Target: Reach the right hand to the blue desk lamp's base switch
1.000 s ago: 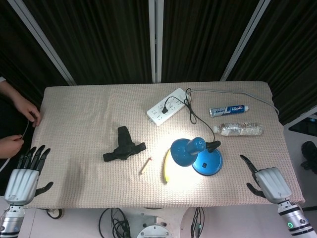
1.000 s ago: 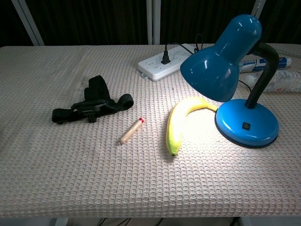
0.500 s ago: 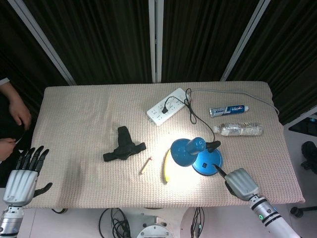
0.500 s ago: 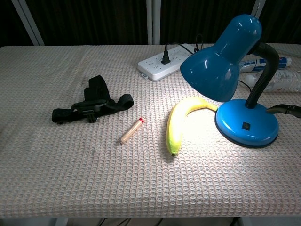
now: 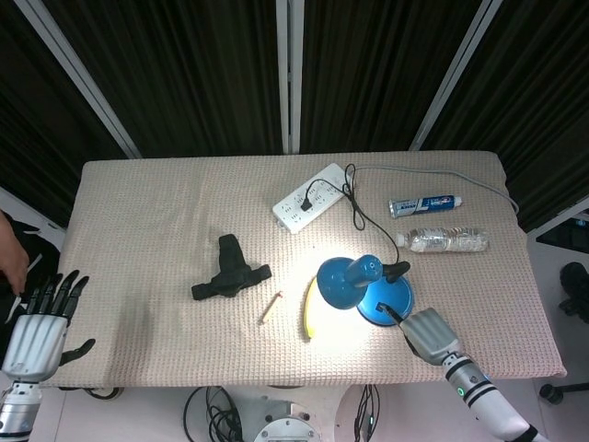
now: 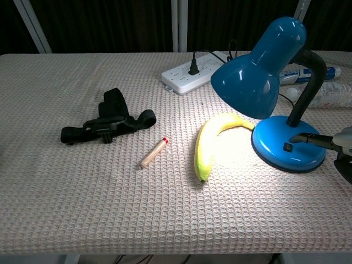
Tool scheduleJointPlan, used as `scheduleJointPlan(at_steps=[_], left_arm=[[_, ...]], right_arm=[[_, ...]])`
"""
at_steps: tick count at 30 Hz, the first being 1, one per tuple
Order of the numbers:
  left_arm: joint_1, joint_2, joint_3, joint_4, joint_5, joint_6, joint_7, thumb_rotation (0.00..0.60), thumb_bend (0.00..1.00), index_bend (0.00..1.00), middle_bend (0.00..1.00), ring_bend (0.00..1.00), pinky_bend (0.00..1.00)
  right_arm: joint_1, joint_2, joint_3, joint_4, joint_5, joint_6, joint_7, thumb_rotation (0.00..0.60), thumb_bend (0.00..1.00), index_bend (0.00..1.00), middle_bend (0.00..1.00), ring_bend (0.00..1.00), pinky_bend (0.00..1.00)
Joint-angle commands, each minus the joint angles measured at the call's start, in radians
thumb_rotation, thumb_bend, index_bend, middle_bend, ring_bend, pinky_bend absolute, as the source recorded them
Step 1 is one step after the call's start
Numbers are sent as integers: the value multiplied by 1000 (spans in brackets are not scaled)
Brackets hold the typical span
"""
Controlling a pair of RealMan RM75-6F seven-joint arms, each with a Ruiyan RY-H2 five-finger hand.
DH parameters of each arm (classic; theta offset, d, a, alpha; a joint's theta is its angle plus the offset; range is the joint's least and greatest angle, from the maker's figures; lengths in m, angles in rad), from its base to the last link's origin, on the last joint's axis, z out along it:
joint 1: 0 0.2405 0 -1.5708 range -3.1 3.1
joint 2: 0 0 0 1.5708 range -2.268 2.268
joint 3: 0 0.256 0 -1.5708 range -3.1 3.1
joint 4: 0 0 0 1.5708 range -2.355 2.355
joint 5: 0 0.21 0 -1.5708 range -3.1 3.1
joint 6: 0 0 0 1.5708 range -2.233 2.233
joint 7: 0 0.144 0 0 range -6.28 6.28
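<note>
The blue desk lamp (image 5: 348, 279) is lit, and its round base (image 5: 390, 296) stands right of centre on the table. In the chest view a small black switch (image 6: 286, 147) sits on top of the base (image 6: 275, 151). My right hand (image 5: 428, 333) is at the base's front right and holds nothing. One dark finger (image 6: 307, 138) is stretched out over the base's top, and its tip lies just right of the switch; the other fingers look curled in. My left hand (image 5: 39, 318) hangs off the table's front left corner with its fingers spread.
A banana (image 5: 310, 313) lies just left of the lamp. Further left are a small stick (image 5: 270, 307) and a black strap mount (image 5: 230, 276). Behind the lamp are a white power strip (image 5: 311, 196), a toothpaste tube (image 5: 423, 204) and a water bottle (image 5: 446, 241). A person's hand (image 5: 11, 262) shows at the left edge.
My right hand has moved left from the table's front right corner to the lamp base, bringing its stretched finger over the base's top. The person's hands at the left have drawn back.
</note>
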Motion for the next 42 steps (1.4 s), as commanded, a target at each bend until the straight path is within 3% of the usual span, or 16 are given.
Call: scheduleJointPlan(at_steps=[1,35,42], left_arm=[[2,1,0,0,0,3,-3,600,52,42,0,0,0],[6,1,0,22,-9,-1,-46,600,52,42,0,0,0],[8,3,-1,19,-5,7,-47,600,53,42,0,0,0]], right_arm=[[10,-9,-5,-7,28,1,-27,600,778,0,845,793,899],[80,-32,-66,-27,213,29,-157,600,778,0,845,793,900],[61,-1,-83,-64,148,104,-140,600,778,0,838,793,899]])
